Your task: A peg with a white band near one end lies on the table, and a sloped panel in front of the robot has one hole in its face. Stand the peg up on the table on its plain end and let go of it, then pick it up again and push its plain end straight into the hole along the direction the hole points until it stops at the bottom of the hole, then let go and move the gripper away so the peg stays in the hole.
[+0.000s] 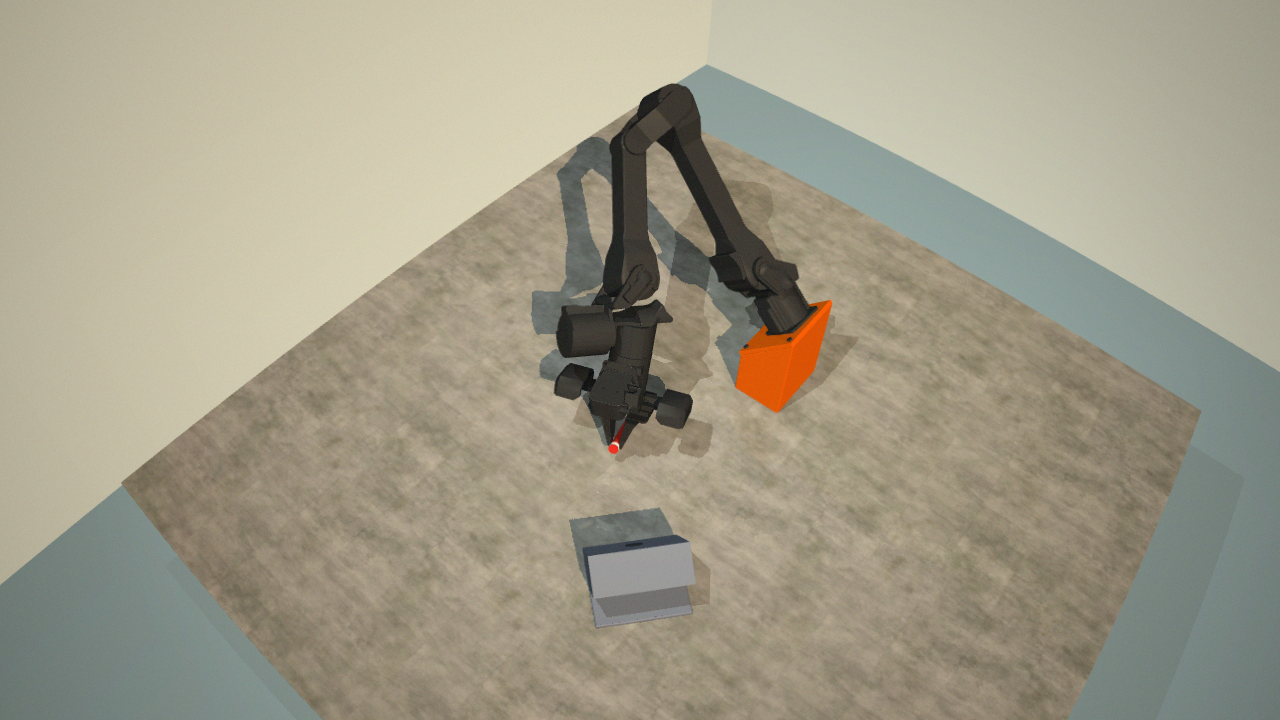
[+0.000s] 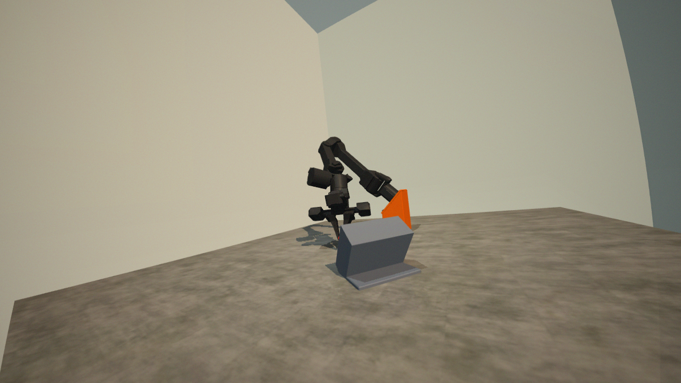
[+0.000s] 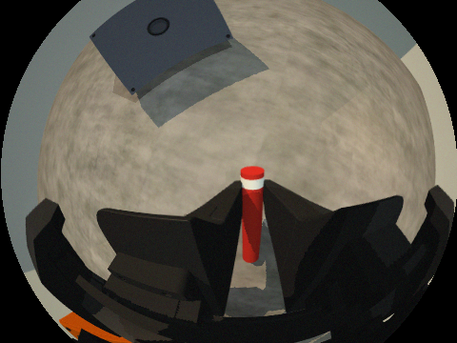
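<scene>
My gripper (image 1: 614, 441) (image 2: 339, 236) (image 3: 252, 187) is shut on the red peg (image 1: 617, 438) (image 3: 251, 216), gripping it near its white band. In the wrist view the banded end is nearest the camera and stands a little above the fingertips. The plain end is farther off, lower between the fingers, so the peg looks tilted. Whether the plain end touches the table cannot be told. The grey-blue sloped panel (image 1: 640, 569) (image 2: 378, 255) (image 3: 133, 52) stands apart from the gripper; its face bears an empty hole (image 1: 633, 544) (image 3: 158, 26). In the exterior view the panel hides most of the peg.
The orange arm base (image 1: 774, 367) (image 2: 399, 209) stands behind and to the right of the gripper in the top view. The panel's thin foot plate (image 1: 644, 617) (image 2: 385, 277) extends on the side away from the arm. The table (image 1: 402, 429) (image 2: 214, 309) carries them all.
</scene>
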`<state>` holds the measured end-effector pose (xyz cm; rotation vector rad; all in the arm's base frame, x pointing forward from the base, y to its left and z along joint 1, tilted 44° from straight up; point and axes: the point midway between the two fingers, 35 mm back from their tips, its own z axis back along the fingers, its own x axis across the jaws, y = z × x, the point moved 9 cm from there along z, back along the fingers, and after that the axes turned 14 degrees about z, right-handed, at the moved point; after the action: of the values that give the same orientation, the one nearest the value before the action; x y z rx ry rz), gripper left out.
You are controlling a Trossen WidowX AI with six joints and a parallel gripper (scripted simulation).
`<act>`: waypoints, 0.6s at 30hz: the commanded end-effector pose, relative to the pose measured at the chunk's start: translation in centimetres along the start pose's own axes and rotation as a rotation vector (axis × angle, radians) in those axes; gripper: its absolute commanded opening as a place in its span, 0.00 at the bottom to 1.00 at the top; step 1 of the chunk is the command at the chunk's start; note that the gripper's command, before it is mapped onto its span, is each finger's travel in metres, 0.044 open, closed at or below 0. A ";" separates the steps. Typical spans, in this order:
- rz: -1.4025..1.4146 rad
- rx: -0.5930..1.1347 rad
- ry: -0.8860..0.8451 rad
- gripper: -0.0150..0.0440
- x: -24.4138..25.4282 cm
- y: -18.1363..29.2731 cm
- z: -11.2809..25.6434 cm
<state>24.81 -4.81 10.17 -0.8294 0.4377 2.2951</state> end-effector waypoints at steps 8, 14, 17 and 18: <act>0.003 -0.086 0.017 0.34 0.4 1.2 0.5; 0.004 -0.137 0.029 0.34 0.6 1.9 0.8; 0.004 -0.162 0.035 0.34 0.7 2.3 0.9; 0.004 -0.170 0.038 0.34 0.7 2.4 1.0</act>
<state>22.76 -5.62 10.71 -0.9459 0.2838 2.3393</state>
